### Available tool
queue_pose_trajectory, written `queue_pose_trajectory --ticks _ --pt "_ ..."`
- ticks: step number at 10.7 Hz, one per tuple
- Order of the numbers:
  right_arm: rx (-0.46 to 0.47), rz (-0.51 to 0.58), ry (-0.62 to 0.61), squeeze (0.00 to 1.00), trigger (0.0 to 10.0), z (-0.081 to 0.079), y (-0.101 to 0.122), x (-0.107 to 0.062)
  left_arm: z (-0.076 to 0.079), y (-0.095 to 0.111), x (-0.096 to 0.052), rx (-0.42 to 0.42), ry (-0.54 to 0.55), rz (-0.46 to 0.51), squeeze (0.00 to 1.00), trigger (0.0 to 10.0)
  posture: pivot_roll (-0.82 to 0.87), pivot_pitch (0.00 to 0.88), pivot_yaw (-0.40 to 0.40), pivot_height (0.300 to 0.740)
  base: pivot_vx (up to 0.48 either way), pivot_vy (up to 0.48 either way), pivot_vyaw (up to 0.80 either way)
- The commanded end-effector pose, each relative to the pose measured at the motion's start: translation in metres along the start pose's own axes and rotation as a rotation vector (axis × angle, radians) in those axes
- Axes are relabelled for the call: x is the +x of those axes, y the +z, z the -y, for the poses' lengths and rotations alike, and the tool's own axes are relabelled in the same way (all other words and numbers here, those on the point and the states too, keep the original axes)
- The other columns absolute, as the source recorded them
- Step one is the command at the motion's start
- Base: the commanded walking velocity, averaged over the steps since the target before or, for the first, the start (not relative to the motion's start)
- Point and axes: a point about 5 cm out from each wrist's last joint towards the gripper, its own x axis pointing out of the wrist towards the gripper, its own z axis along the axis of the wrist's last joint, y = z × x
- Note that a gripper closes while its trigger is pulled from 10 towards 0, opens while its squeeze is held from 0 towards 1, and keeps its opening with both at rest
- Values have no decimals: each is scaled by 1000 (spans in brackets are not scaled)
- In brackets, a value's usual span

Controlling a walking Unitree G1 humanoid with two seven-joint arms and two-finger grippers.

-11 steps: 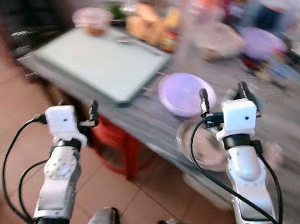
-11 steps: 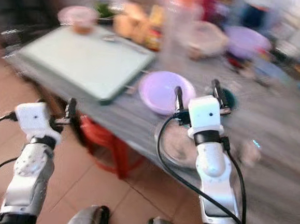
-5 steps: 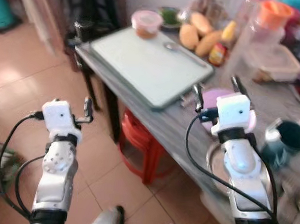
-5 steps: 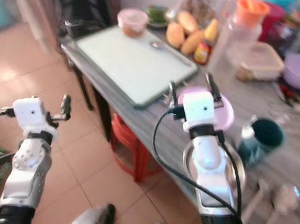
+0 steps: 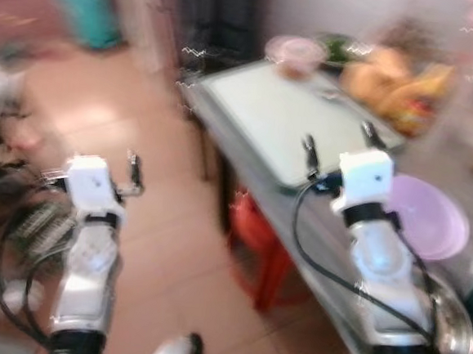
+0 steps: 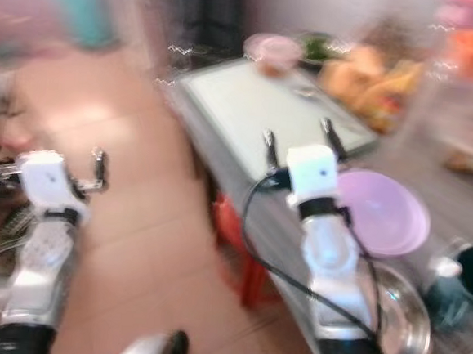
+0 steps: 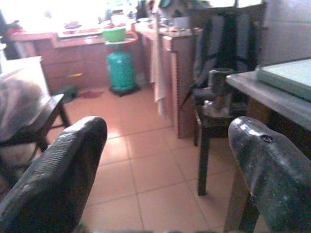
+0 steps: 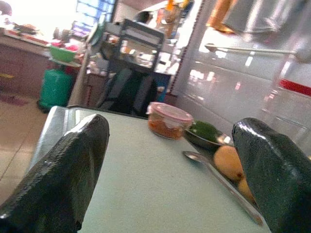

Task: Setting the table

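Observation:
The head views are blurred. A grey table [image 5: 316, 208] runs along my right side. On it lie a pale green tray [image 5: 294, 116], a purple bowl [image 5: 430, 218] and a metal bowl [image 6: 401, 325]. My right gripper [image 5: 337, 142] is raised over the table's near edge, just before the tray, open with nothing between its fingers [image 8: 68, 170]. In the right wrist view a pink-lidded container [image 8: 167, 119], a spoon [image 8: 218, 174] and yellow fruit [image 8: 228, 162] sit at the tray's far end. My left gripper [image 5: 94, 170] hangs over the tiled floor, open and empty, fingers [image 7: 58, 179] wide apart.
A red stool [image 5: 260, 236] stands under the table. A teal cup [image 6: 466, 277] sits beside the metal bowl. To the left are tiled floor [image 7: 146, 170], a dark chair [image 7: 214, 102], a green gas cylinder [image 7: 121, 73] and wooden cabinets [image 7: 73, 58].
The camera has swung left, so the table now sits further right in the picture and more floor shows. Both arms keep the same raised pose with fingers apart.

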Motion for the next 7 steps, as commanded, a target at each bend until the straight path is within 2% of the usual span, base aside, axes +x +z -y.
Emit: queue_pose_trajectory --ticks 1,7 --pt "10 16 3 0 10000 -1 3 2 -5 2 1 16 12 7 0 10000 -43 48 17 740 0 0 788" --pt "10 16 3 0 10000 -1 3 2 -5 2 1 16 12 7 0 10000 -43 48 17 740 0 0 788"
